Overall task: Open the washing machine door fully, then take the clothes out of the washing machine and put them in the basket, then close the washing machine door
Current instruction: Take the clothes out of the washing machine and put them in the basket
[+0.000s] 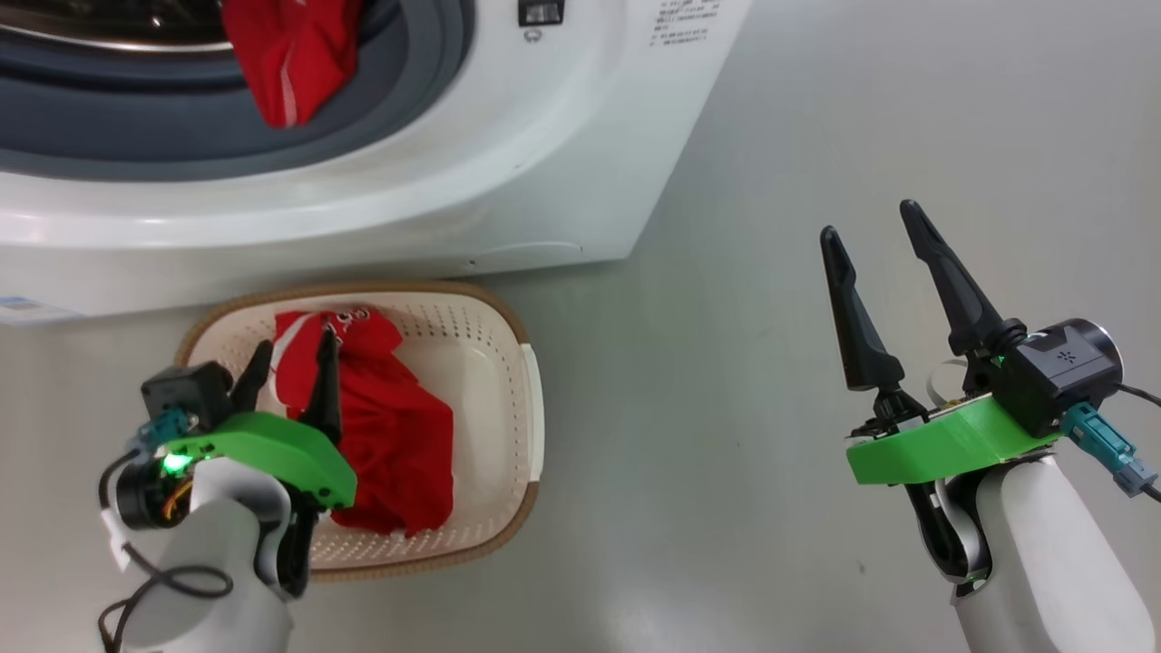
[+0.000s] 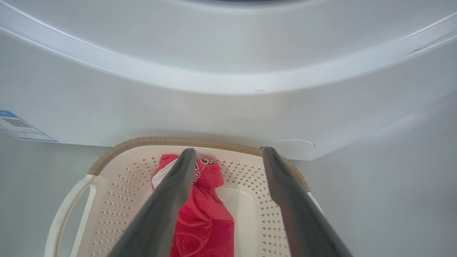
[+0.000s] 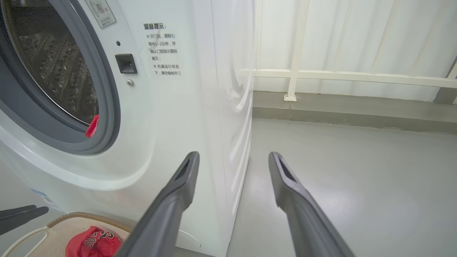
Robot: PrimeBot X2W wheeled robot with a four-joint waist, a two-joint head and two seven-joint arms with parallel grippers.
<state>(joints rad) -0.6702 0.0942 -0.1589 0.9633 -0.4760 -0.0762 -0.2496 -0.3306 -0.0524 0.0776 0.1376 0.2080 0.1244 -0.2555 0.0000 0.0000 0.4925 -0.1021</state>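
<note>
We see the washing machine [image 1: 562, 136], white, its mouth open; one red garment [image 1: 292, 56] with a white stripe hangs over the grey gasket [image 1: 136, 136]; the basket [image 1: 537, 399], cream with a brown rim, stands on the floor just before the machine's base, holding a second red garment [image 1: 395, 435], crumpled.

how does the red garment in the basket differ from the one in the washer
The soft red fabric garment in the cream perforated basket lies crumpled on its floor; the red garment in the white washing machine hangs over the grey rubber gasket. The basket one shows dark lettering; the hanging one a white stripe. Both are bright red.
</note>
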